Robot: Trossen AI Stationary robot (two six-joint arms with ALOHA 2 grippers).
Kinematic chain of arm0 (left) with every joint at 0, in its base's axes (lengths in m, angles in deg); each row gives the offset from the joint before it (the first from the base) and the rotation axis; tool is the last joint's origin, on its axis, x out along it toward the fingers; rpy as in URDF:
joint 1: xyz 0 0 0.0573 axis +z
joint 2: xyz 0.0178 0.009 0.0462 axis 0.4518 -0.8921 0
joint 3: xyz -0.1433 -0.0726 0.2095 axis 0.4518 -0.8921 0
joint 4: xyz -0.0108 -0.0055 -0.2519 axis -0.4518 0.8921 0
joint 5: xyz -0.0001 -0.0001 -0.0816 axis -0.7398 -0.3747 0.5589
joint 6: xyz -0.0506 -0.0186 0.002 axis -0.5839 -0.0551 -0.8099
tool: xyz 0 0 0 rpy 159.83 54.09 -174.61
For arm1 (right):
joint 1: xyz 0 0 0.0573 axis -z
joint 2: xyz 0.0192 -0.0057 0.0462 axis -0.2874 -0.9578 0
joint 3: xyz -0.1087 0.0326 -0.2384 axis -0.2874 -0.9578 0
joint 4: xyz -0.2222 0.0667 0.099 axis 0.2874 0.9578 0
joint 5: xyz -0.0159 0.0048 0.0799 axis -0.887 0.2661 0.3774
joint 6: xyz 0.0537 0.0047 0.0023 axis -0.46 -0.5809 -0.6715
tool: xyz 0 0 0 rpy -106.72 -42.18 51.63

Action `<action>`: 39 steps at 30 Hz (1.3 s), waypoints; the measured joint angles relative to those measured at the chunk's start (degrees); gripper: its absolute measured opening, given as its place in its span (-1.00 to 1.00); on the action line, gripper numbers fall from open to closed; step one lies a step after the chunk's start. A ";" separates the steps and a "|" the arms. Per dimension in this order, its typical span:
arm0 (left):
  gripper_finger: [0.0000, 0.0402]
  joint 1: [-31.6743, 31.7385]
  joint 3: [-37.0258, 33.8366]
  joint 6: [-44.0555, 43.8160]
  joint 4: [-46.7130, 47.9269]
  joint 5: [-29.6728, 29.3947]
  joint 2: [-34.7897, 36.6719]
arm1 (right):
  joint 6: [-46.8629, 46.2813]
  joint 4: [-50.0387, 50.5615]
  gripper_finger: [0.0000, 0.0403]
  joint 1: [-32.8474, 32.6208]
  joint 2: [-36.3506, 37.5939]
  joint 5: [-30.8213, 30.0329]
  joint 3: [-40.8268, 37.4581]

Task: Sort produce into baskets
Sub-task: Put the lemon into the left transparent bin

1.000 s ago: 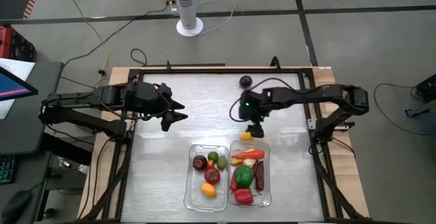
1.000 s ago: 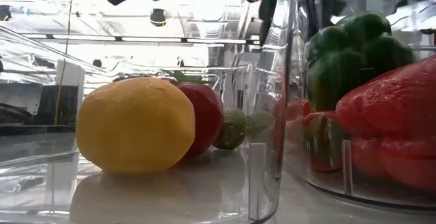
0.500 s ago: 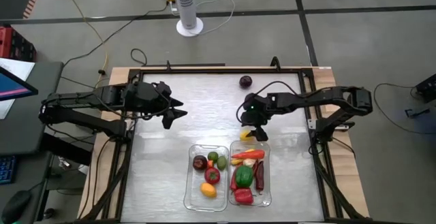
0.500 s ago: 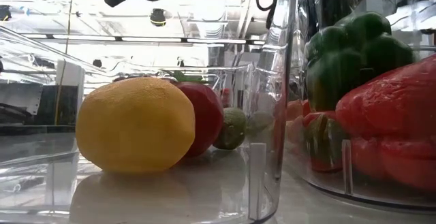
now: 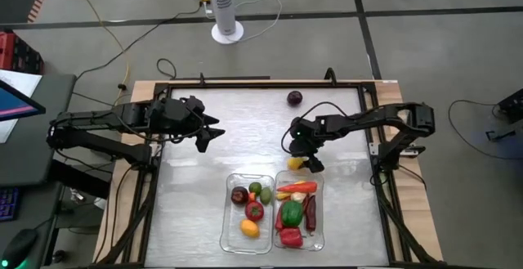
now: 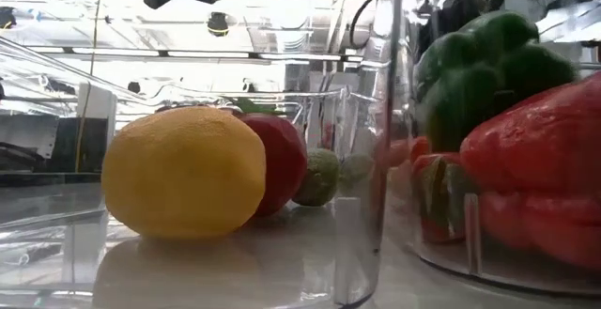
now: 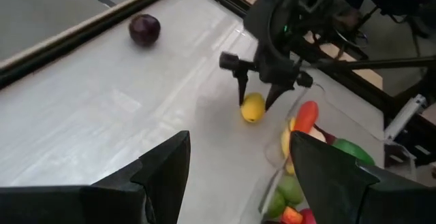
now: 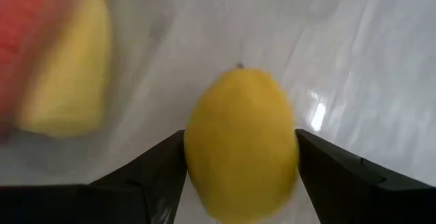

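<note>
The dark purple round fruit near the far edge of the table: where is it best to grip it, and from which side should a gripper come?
Grip the dark purple fruit across its widest middle, coming straight down from above. It is round, sits alone on the bare table, and nothing crowds it, so any finger direction probably works.
</note>
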 joint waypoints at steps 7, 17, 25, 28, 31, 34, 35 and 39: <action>0.18 0.02 0.00 0.04 0.11 -0.17 0.00 | -0.33 -0.57 0.33 0.33 -3.04 -0.69 -0.02; 0.18 0.04 0.00 0.09 0.03 -0.56 0.00 | -2.03 7.82 0.14 2.14 0.27 -5.72 4.00; 0.18 0.04 0.00 0.28 -0.52 -1.08 0.00 | -7.03 28.51 0.16 -0.12 6.86 -8.98 19.55; 0.18 0.04 0.00 0.31 -1.51 -1.13 0.00 | -12.95 31.82 0.16 -2.92 7.65 -5.14 24.00; 0.18 0.04 0.00 0.52 -2.84 -0.95 0.00 | -19.73 32.63 0.17 -6.27 8.19 -1.82 26.18; 0.18 0.04 0.00 0.50 -3.04 -0.71 0.00 | -24.91 32.97 0.17 -10.31 8.19 -0.71 26.88; 0.18 0.03 0.00 0.48 -3.00 -0.59 0.00 | -26.53 33.37 0.17 -11.73 8.16 -0.68 26.88; 0.18 0.04 0.00 1.39 -2.98 -0.64 0.00 | -33.30 34.43 0.17 -17.25 7.80 -0.61 26.88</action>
